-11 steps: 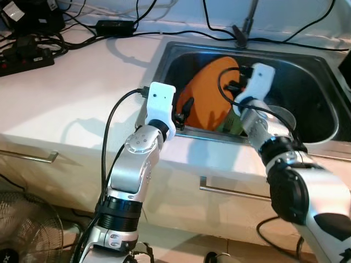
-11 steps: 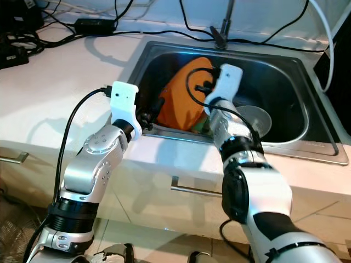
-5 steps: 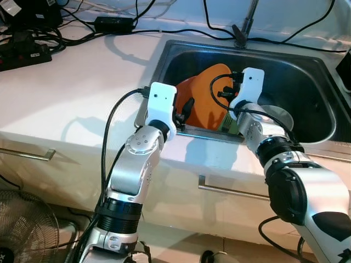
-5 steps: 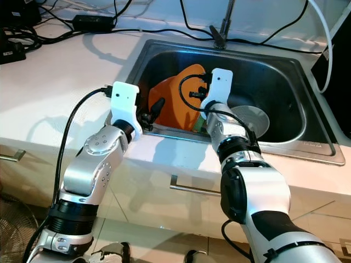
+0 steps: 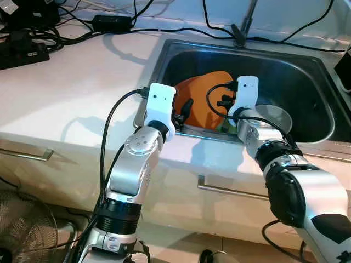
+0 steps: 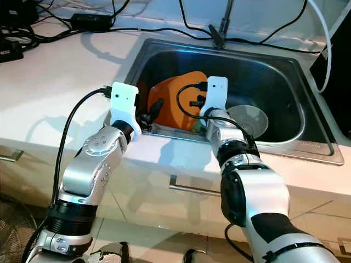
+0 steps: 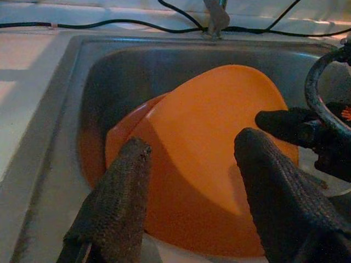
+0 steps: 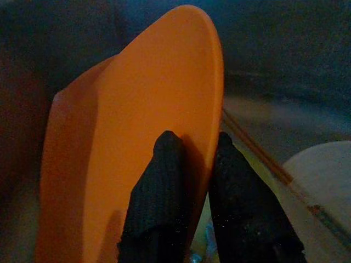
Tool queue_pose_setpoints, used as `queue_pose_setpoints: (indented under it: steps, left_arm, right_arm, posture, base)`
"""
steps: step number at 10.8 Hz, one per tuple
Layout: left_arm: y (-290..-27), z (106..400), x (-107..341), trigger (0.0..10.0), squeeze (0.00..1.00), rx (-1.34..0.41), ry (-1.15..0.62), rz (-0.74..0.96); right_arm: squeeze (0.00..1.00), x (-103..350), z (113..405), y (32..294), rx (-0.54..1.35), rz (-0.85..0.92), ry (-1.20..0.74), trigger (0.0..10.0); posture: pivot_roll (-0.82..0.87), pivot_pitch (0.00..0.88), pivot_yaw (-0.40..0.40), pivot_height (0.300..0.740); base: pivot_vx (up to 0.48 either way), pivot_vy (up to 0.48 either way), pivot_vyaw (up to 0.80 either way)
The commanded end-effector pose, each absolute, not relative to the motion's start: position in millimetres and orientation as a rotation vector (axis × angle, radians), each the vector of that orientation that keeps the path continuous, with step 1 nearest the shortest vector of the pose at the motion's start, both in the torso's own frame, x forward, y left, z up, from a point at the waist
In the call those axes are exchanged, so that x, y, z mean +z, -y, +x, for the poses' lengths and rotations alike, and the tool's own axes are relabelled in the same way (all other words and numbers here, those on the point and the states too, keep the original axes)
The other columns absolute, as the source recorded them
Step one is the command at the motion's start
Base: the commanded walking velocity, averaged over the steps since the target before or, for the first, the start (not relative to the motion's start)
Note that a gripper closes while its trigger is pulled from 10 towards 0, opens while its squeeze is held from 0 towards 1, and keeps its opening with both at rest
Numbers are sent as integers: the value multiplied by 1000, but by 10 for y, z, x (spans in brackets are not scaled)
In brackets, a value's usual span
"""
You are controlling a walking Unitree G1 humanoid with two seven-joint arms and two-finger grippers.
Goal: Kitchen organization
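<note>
Brushed steel sink, dull sheen; inside it a smooth matt orange plastic plate; right gripper fingers of rough woven black fabric

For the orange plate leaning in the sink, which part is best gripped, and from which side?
Grip the thin rim of the orange plate, coming from the sink's front edge. It stands tilted on edge against a second orange plate, so its rim is exposed. The right pincer already straddles that rim, one finger on each face. The left pincer is open before the plates, above the steel sink's front rim.
</note>
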State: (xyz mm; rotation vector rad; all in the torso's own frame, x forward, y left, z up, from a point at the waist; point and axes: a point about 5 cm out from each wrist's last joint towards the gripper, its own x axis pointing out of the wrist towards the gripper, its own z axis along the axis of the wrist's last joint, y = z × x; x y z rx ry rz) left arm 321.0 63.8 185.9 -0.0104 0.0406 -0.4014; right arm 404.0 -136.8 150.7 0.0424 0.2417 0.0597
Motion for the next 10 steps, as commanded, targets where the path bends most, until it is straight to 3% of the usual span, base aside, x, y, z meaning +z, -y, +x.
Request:
queue_pose_setpoints:
  steps: [1, 2, 3, 8, 10]
  left_arm:
    - [-630, 3193, 1837, 10000, 0, -402, -50, -1]
    - [-632, 3197, 1836, 10000, 0, -402, -50, 1]
    - [-631, 3203, 1837, 10000, 0, -402, -48, 3]
    - [-668, 3227, 1906, 10000, 0, -356, 57, 37]
    - [-913, 3276, 2049, 10000, 0, -194, 228, 141]
  right_arm:
    - [824, 1518, 4041, 1464, 26, 3, -224, 10000]
    - [1000, 1529, 4044, 1486, 18, -22, -219, 10000]
    - [0, 1594, 4062, 1508, 16, -92, -180, 10000]
    - [0, 2021, 4132, 1507, 17, -103, 83, 10000]
    - [0, 2256, 3983, 1409, 83, -32, 390, 10000]
  posture:
    - [212, 96, -55, 740]
    - [211, 96, -55, 740]
    - [210, 96, -53, 740]
    - [187, 90, -47, 740]
    - [141, 93, -33, 740]
  base:
    - [0, 0, 0]
    - [0, 0, 0]
    - [0, 0, 0]
    - [0, 0, 0]
    - [0, 0, 0]
